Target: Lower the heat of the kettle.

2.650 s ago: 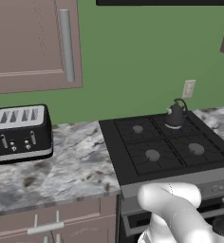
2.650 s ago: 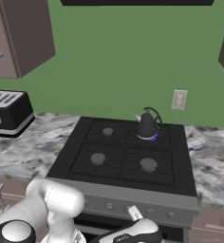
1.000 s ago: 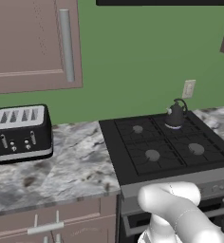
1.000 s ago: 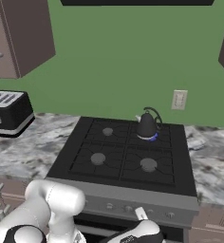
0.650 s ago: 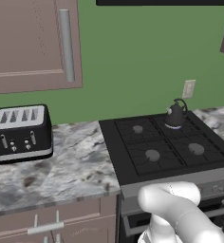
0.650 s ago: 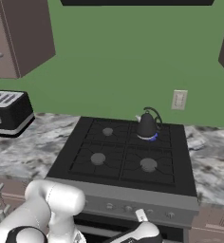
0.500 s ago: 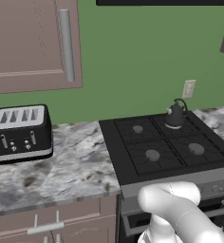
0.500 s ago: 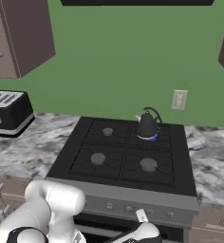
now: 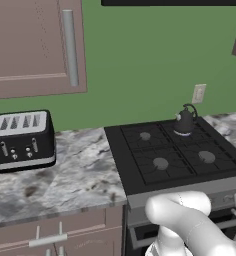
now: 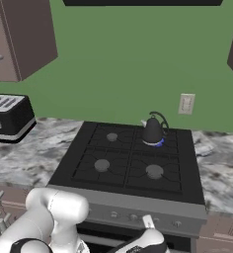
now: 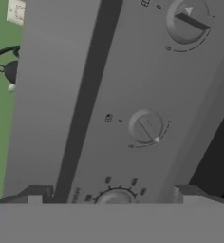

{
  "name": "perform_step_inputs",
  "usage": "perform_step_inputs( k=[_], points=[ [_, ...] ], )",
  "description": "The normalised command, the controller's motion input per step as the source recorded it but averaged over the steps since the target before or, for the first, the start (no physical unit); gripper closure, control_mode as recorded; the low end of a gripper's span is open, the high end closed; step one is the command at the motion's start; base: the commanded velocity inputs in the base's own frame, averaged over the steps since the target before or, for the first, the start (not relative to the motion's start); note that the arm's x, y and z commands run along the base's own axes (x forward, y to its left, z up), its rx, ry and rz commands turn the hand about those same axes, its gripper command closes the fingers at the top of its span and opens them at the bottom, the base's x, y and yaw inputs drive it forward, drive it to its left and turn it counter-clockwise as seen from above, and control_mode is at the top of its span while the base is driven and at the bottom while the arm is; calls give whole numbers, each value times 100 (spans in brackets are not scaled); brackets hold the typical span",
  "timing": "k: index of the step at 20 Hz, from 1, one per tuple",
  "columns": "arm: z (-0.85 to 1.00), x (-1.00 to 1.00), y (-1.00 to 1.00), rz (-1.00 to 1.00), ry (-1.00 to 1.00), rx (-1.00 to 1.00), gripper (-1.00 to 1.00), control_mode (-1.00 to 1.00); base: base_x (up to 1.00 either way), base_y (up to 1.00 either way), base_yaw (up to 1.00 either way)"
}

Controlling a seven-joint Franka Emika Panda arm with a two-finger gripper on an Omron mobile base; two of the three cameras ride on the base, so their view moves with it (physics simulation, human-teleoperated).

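Kettle sits on the far right burner of the stove, a bluish ring at its base, with a wall outlet behind it. Low before the stove's front panel, the gripper is spread wide, its tips apart on either side of a knob and pinching nothing. Toaster stands on the counter, well left of the stove.
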Motion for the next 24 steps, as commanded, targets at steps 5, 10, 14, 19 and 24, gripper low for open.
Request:
perform_step_inputs(
  k=[5, 10, 14, 19, 24],
  points=[
    [-3, 12, -1, -3, 0, 1, -100, -100, 0, 0, 0],
    [-7, 1, -11, -1, 0, 3, -100, -100, 0, 0, 0],
    [-9, 2, -15, 0, 0, 2, -100, -100, 0, 0, 0],
    [-5, 6, -18, 0, 0, 1, -100, -100, 0, 0, 0],
    [-2, 12, -14, 0, 0, 0, -100, -100, 0, 0, 0]
  ],
)
